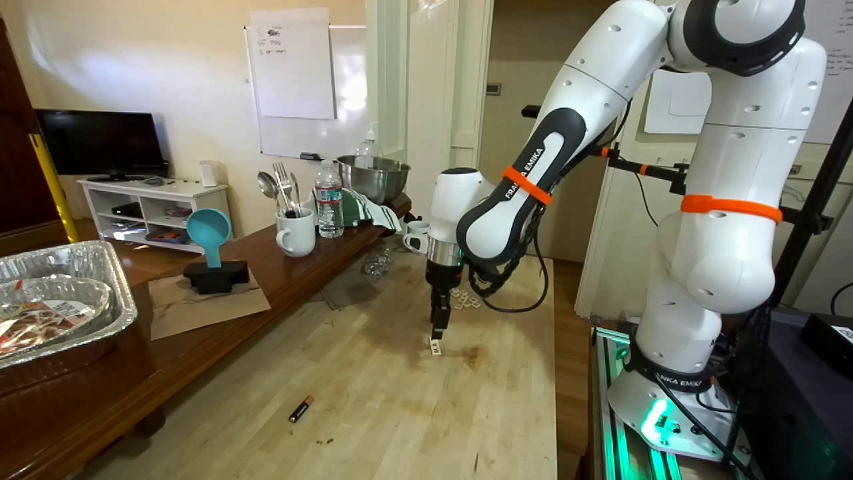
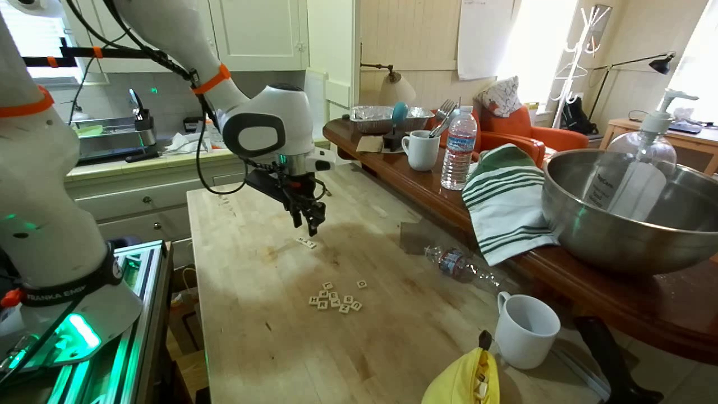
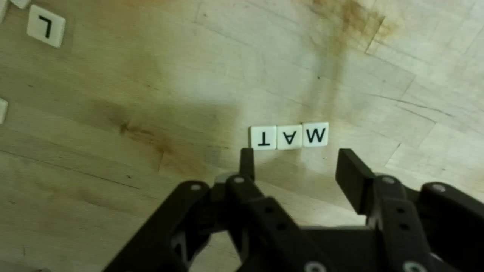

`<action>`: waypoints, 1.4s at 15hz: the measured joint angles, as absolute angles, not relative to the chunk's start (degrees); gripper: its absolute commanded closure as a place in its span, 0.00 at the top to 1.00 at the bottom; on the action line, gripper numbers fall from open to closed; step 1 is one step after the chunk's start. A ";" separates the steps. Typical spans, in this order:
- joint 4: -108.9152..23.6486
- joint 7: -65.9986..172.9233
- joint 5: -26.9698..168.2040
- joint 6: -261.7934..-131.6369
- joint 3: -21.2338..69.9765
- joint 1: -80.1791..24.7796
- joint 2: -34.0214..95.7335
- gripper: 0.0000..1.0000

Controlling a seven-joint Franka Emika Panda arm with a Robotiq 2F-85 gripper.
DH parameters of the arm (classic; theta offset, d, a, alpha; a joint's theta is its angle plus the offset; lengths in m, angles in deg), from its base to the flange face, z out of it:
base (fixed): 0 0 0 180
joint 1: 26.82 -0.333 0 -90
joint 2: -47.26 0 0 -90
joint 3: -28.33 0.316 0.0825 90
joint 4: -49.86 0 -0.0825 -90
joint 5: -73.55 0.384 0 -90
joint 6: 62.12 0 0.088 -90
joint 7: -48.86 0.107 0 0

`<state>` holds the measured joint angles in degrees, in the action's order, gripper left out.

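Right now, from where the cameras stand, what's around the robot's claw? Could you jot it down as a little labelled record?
Gripper: open, pointing down, nothing seen in its grasp
Nearest to it: row of three letter tiles, reading MAT, upside down in the wrist view
Contact with the row: cannot tell
Loose tiles: scattered group, apart from the row
Surface: pale wooden table, stained in places
Battery: lying on its side on that table
Clear plastic bottle: lying on its side
White mug: upright, beside a yellow pouch
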<state>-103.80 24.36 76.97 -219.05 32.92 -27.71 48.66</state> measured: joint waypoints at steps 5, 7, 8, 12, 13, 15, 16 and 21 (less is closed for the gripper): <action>-105.15 21.01 77.41 -212.98 31.96 -28.23 53.38 1.00; -105.76 20.07 77.41 -211.07 31.31 -28.80 55.19 1.00; -106.07 19.68 77.41 -210.25 30.98 -29.09 56.01 1.00; -107.09 19.06 77.41 -207.41 29.91 -30.00 58.91 1.00; -107.31 19.06 77.41 -206.83 29.64 -30.23 59.55 1.00; -107.25 19.05 77.41 -206.18 29.16 -30.66 60.55 1.00; -107.14 19.05 77.41 -206.15 28.99 -30.79 60.96 1.00; -107.43 19.05 77.41 -206.15 28.26 -31.53 62.69 1.00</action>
<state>-107.43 19.05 77.41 -206.15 28.26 -31.53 62.69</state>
